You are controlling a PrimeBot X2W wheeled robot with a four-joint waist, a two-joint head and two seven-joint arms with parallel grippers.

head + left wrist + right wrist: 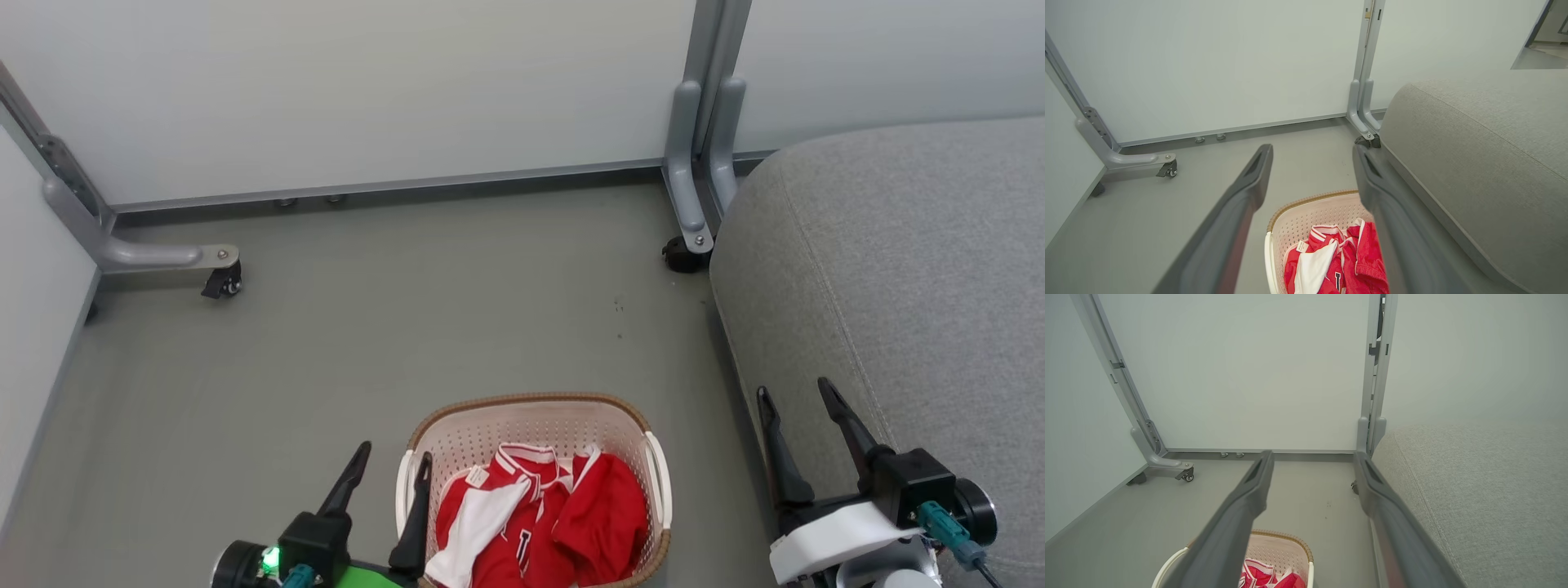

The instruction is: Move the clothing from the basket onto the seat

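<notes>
Clothing [543,523] is heaped in the basket [531,402] on the floor, just left of the seat [898,269], with the garments overlapping. Left gripper [396,452] is spread open and empty at the basket's left side. Right gripper [792,388] is open and empty by the seat's near edge.

Your risks:
- A finger catches the rim and drags the basket.
- One garment trails off and drops on the floor.

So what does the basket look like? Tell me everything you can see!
The basket is rounded, cream-white plastic full of little holes, with a brown woven-looking rim and a white handle on each side. It stands upright on the grey floor, apart from the grey seat on the robot's right. Red and white clothing lies crumpled inside. The left gripper is open beside its left handle.
</notes>
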